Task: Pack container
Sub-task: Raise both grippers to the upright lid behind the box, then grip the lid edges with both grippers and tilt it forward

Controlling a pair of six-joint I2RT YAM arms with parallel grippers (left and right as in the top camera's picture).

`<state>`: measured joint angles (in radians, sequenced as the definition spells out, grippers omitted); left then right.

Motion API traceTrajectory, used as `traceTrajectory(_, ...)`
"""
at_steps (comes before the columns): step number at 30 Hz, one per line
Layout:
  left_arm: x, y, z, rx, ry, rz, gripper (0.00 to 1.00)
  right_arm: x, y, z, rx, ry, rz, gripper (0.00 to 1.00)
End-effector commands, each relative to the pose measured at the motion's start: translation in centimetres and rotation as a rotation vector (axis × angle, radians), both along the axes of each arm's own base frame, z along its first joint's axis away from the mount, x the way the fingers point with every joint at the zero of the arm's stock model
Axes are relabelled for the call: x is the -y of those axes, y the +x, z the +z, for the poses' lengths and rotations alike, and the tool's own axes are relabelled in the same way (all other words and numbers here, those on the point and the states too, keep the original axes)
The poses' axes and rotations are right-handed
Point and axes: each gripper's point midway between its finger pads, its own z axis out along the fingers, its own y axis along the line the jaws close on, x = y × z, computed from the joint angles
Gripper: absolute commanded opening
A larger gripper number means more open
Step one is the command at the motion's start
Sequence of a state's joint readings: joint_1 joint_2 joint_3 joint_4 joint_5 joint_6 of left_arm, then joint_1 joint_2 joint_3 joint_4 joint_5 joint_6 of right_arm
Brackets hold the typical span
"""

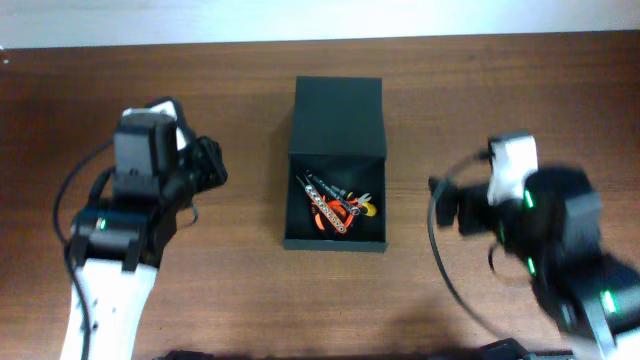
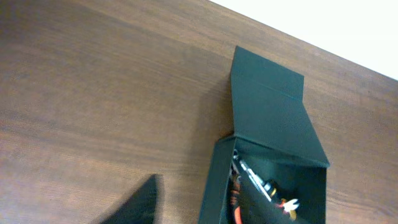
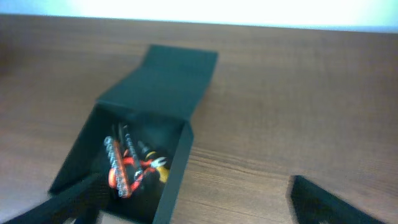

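Container [image 1: 334, 243] open, lid [image 1: 338, 118] laid back; hand tools [image 1: 335, 203] inside.

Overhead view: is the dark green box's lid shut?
No, the lid lies folded back flat behind the box, leaving the hand tools inside in plain sight.

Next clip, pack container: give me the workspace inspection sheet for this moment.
Surface: brown wood-grain table.
Job's things: dark green container open, flap lid folded back; hand tools with orange grips lie inside.
Clutter: nothing seen.
Grippers: left claw left of the container, state unclear; right claw to its right, open; neither touches it.
Cables: black cable loops beside the right arm; another by the left arm.
Surroundings: pale strip beyond the table's far edge.
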<state>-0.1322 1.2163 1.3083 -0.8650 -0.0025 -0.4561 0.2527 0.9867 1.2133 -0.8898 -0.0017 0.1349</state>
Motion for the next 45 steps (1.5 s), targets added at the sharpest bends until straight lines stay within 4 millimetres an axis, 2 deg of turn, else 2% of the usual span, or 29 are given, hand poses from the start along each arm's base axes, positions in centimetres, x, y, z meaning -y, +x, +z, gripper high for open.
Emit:
traceTrajectory(1, 1.1, 2.3, -0.9, -0.023, -0.039, -0.033, 0.11, 1.0, 3.5, -0.2, -0.064, 0.018, -0.069, 0.68)
traceTrajectory(2, 1.4, 3.1, -1.5, -0.026, -0.048, -0.042, 0.04, 1.1, 4.6, -0.5, -0.092, 0.028, -0.072, 0.56)
traceTrajectory(6, 2.3, 5.7, -3.7, -0.049, -0.085, -0.042, 0.02, 1.0, 8.2, -3.0, -0.217, 0.112, -0.055, 0.14)
traceTrajectory(7, 2.6, 6.4, -4.4, -0.058, -0.1, -0.047, 0.02, 0.9, 9.0, -3.9, -0.253, 0.137, -0.045, 0.06)
traceTrajectory(8, 2.9, 6.9, -5.0, -0.068, -0.112, -0.05, 0.02, 0.7, 9.5, -4.7, -0.284, 0.163, -0.037, 0.04)
traceTrajectory(11, 3.9, 8.2, -7.4, -0.114, -0.166, -0.058, 0.02, 0.4, 10.7, -7.9, -0.397, 0.251, -0.029, 0.04)
traceTrajectory(19, 5.9, 9.4, -12.1, -0.24, -0.297, -0.053, 0.02, -0.1, 11.8, -13.2, -0.564, 0.335, -0.067, 0.04)
traceTrajectory(28, 7.3, 10.9, -15.8, -0.319, -0.419, -0.005, 0.01, -0.6, 13.2, -16.8, -0.656, 0.422, -0.146, 0.04)
traceTrajectory(35, 7.7, 10.6, -19.1, -0.404, -0.439, 0.017, 0.02, -1.3, 13.9, -19.7, -0.732, 0.485, -0.183, 0.04)
traceTrajectory(41, 7.8, 10.6, -21.0, -0.445, -0.449, 0.032, 0.02, -2.1, 14.2, -21.9, -0.791, 0.544, -0.187, 0.04)
traceTrajectory(45, 8.7, 10.6, -22.2, -0.481, -0.504, 0.019, 0.02, -2.7, 14.7, -22.8, -0.808, 0.584, -0.19, 0.04)
